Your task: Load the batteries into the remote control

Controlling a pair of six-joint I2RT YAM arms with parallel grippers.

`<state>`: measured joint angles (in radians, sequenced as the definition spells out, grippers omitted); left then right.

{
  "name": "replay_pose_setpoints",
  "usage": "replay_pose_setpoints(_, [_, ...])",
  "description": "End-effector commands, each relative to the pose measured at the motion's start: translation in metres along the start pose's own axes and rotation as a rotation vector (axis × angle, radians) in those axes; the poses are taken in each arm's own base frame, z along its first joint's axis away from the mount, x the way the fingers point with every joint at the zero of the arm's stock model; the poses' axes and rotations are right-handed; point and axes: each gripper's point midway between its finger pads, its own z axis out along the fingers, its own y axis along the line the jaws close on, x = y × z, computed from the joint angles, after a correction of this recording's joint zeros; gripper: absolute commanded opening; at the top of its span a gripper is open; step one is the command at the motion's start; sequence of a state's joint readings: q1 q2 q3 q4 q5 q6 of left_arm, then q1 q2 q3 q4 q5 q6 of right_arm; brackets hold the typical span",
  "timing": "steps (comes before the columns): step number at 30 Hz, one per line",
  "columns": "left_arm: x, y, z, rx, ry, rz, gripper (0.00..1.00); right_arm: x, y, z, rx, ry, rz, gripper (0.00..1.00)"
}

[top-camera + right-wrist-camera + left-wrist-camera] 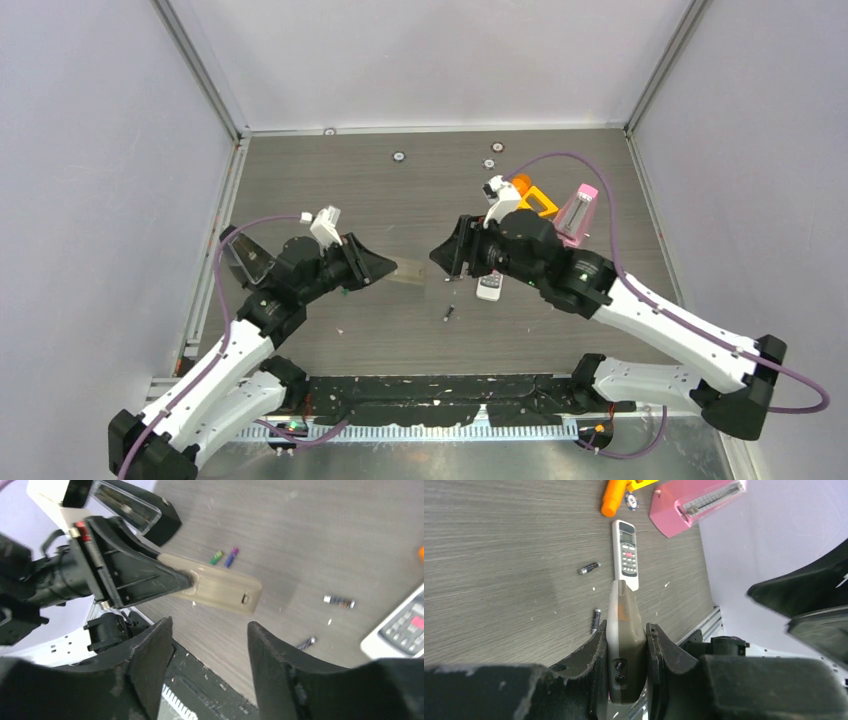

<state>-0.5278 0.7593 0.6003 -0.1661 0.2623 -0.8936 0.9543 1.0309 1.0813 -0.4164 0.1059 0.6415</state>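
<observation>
Batteries point(449, 313) lie loose on the table point(330, 180), four in all. None of them is in a gripper.

Closest in, the left gripper point(626, 630) has its fingers squeezed tight on one end of the tan remote point(623, 612). The rest of that remote sticks out past the fingertips. Just left of the remote's tip lies one dark battery point(596, 620). A bit farther out lies the second dark battery point(588, 568). Farther on than the tan remote's tip lies the white remote point(626, 554), with its buttons up. That makes two remotes. Farthest from these fingers are one orange tool point(613, 502), one small round chip point(631, 500) and one pink box point(669, 517).

The right gripper point(210, 630) has its fingers spread wide, with nothing between them. The free end of the tan remote is just beyond the gap. Beyond that remote lie the green battery point(216, 557) and the purple battery point(231, 557), side by side. The two dark ones lie off to the right of these fingers, near the white remote.
</observation>
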Motion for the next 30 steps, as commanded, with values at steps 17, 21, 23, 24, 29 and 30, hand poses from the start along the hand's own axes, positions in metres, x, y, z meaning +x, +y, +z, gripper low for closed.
replay_pose_setpoints(17, [0.046,0.068,0.042,-0.054,0.033,-0.130,0.00,0.118,-0.051,0.100,0.130,0.290,0.271,0.42])
replay_pose_setpoints(21, [0.065,0.091,0.043,-0.110,0.078,-0.147,0.00,0.129,-0.065,0.110,0.156,0.294,0.266,0.37])
replay_pose_setpoints(23, [0.072,0.095,0.044,-0.120,0.102,-0.154,0.00,0.135,-0.072,0.116,0.168,0.311,0.267,0.34])
replay_pose_setpoints(24, [0.074,0.097,0.045,-0.128,0.111,-0.157,0.00,0.139,-0.075,0.119,0.176,0.321,0.270,0.35])
replay_pose_setpoints(29, [0.079,0.110,0.044,-0.177,0.114,-0.165,0.00,0.156,-0.084,0.124,0.202,0.369,0.288,0.42])
replay_pose_setpoints(30, [0.080,0.113,0.043,-0.185,0.115,-0.163,0.00,0.160,-0.085,0.124,0.204,0.379,0.296,0.43])
